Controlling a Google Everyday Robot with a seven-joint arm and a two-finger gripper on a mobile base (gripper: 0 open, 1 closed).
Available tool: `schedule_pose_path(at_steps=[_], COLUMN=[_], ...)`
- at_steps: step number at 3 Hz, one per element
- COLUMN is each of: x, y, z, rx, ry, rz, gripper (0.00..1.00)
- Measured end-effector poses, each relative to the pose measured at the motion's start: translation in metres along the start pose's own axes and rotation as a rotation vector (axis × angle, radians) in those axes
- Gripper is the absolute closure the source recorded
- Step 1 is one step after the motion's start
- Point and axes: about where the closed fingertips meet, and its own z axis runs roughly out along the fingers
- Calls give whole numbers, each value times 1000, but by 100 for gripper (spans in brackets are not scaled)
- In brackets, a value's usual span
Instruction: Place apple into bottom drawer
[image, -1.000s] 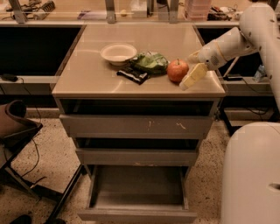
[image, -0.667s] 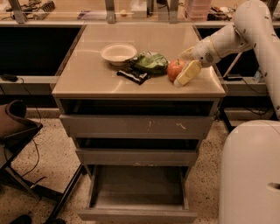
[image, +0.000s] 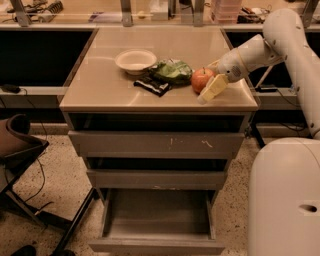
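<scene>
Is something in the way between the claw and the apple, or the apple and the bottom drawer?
Nothing visible does. The claw sits right beside the apple on the cabinet top, nothing between them. The bottom drawer is pulled out farther than the upper drawers, open on top.

Counter: tan flat top, 4 items on it. White bowl upright, left of ctr, toward far side. Crumpled green bag just right of bowl, close beside it. Black packet lies flat on near side of bag, at its edge. Apple sits right of bag, stem up, toward near-right corner. Gripper low over counter, right up against apple's right side.
</scene>
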Motion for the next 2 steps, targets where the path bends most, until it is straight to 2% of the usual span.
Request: schedule_pose_path(at_steps=[1,2], x=[0,0], y=[0,0], z=[1,1], rx=[-1,-1], ry=[0,0], rz=[0,0], gripper=[0,19])
